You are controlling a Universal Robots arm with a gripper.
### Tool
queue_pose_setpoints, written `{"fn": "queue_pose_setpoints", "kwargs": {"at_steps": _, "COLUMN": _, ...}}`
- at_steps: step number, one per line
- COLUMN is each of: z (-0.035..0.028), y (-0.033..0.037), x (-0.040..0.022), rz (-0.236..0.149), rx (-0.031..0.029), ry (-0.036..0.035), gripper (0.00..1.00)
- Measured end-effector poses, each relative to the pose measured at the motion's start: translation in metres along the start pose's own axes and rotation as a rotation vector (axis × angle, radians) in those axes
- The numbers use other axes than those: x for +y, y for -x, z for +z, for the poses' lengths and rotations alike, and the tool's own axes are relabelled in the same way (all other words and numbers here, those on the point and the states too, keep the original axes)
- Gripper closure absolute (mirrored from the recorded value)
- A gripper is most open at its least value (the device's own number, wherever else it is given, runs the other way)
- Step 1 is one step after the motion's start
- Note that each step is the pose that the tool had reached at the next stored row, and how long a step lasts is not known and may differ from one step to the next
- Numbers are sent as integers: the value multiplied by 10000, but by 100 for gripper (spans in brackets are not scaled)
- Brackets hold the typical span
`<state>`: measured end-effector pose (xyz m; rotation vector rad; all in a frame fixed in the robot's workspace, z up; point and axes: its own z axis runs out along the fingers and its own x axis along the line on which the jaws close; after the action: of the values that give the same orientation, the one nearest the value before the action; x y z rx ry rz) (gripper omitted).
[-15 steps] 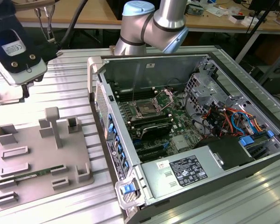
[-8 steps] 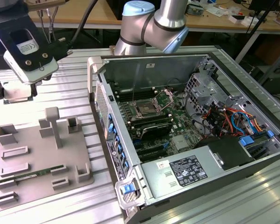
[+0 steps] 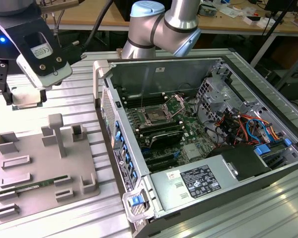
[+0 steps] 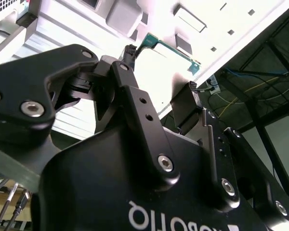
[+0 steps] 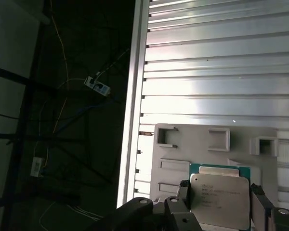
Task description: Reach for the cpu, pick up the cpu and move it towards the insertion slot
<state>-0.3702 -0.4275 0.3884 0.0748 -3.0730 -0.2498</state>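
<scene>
While the gripper [image 5: 220, 202] is clamping the cpu [image 5: 219, 196] by two opposite edges, keeping its metal top untouched, the chip is hanging above the far edge of the grey fixture tray [image 3: 35, 171], well apart from the insertion slot [image 3: 155, 117] inside the computer case [image 3: 248, 173].

Electronics lab or workshop, opened computer case [image 3: 198, 144] on a ribbed aluminium table [image 3: 79, 84], cluttered wooden workbench [image 3: 228, 15] behind, loose cables.
</scene>
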Motion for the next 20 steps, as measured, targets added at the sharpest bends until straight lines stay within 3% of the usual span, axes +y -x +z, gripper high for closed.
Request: {"fn": "queue_pose_setpoints", "kwargs": {"at_steps": 20, "z": 20, "y": 261, "x": -17, "rz": 0, "rx": 0, "ry": 0, "gripper": 45}}
